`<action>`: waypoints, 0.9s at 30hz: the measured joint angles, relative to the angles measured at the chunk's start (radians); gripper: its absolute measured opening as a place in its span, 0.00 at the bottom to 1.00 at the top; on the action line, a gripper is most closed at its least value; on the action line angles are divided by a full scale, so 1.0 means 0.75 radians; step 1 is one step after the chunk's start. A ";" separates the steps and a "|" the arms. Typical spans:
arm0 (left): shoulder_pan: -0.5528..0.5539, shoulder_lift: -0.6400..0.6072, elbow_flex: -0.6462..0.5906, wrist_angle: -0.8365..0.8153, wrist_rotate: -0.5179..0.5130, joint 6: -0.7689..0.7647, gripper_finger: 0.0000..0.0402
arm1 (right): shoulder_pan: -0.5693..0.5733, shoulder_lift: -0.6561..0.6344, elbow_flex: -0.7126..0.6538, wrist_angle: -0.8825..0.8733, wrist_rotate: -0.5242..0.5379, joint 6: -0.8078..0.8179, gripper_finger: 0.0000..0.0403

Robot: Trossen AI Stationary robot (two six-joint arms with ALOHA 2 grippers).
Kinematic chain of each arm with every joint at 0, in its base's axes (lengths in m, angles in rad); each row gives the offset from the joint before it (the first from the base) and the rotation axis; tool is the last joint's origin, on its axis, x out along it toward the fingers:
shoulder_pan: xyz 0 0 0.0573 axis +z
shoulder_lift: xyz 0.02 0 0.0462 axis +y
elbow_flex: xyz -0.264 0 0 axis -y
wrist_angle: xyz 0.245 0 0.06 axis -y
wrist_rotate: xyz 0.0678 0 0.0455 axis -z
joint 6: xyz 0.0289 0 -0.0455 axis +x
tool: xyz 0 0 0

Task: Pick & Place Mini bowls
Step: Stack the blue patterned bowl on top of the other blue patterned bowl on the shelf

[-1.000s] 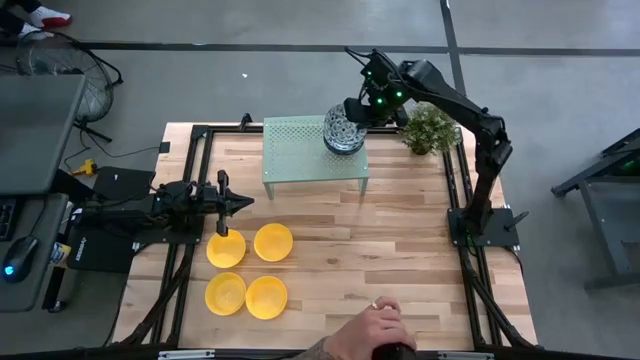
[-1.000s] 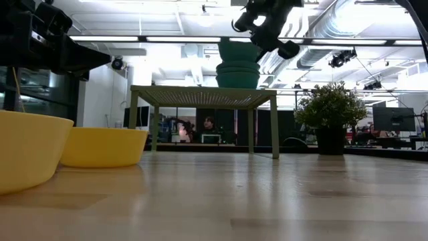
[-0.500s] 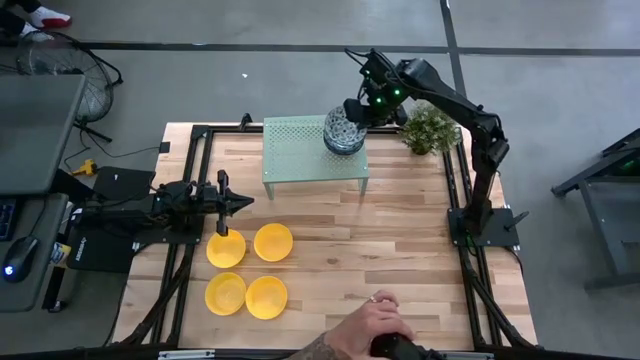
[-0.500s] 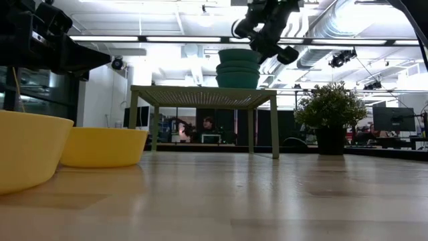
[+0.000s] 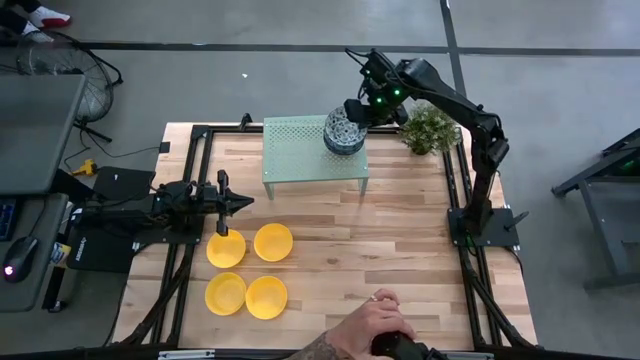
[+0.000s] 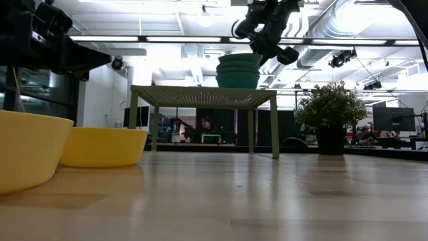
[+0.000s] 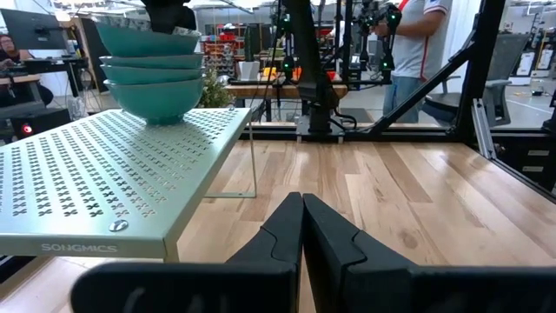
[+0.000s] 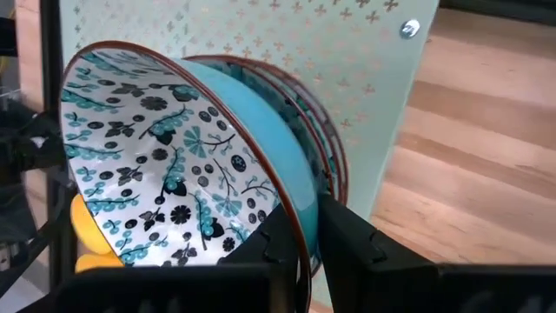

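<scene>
Several blue-grey and white patterned mini bowls sit nested in a stack on the far right part of the pale green rack. My right gripper is above the stack's right side and is starting to open at the top bowl. Low down, the stack shows teal on the rack top. Several yellow mini bowls rest on their bases on the table's near left. My left gripper is shut, level above the table, just beyond the yellow bowls, and touches nothing. My right gripper is letting go of the top patterned bowl's rim, on the stack's right side. One finger is inside the bowl and one is outside. The fingers slant down from the table's far right. The bowl sits on the stack below it.
A small potted plant stands right of the rack, under my right arm. A person's hand reaches over the table's near edge. Bare wood lies between the rack and the yellow bowls and across the near right.
My right gripper has moved down and started to open at the top patterned bowl. The bowl was held above the stack a second ago and has sunk into it. The person's hand at the near edge has shifted slightly.
</scene>
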 joint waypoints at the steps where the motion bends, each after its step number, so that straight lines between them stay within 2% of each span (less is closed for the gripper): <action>1: 0.000 0.000 0.000 0.000 0.001 0.000 0.02 | 0.000 0.000 0.000 0.000 0.011 0.000 0.08; 18: 0.000 0.000 0.000 0.000 0.001 -0.001 0.02 | -0.001 0.000 0.007 0.032 0.009 -0.010 0.26; 27: 0.000 0.000 0.000 0.001 0.002 -0.001 0.02 | -0.001 -0.001 0.064 0.019 0.012 -0.030 0.28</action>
